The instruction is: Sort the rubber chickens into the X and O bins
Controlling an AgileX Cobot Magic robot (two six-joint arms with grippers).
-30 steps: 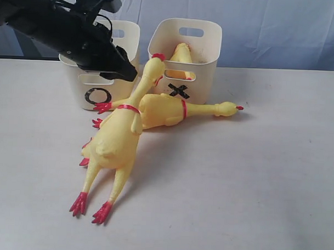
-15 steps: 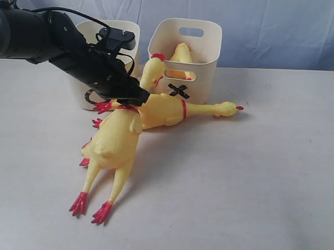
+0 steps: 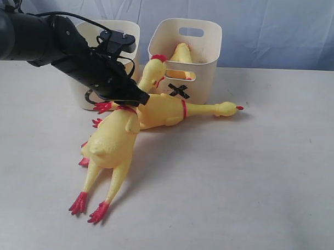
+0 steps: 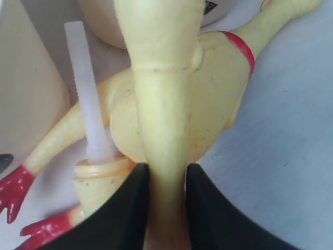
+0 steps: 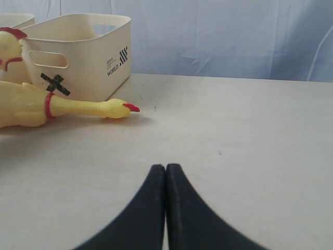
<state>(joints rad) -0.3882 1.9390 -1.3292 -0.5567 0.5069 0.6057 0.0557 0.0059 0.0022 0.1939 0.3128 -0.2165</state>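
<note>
Tabletop (image 3: 252, 188): three chickens (image 3: 114, 142), two bins (image 3: 186, 49)

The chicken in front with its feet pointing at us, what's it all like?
The front chicken is yellow and looks rubbery, with red feet, a red neck band and a red comb. Its body and legs lie on the table, its neck rising toward the X bin. The left pincer pinches its neck, and it lies against another chicken.

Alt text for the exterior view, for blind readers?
The left claw grips the neck of the nearest rubber chicken, lying on the table by the O bin. A second chicken lies before the X bin, which holds a third chicken.
</note>
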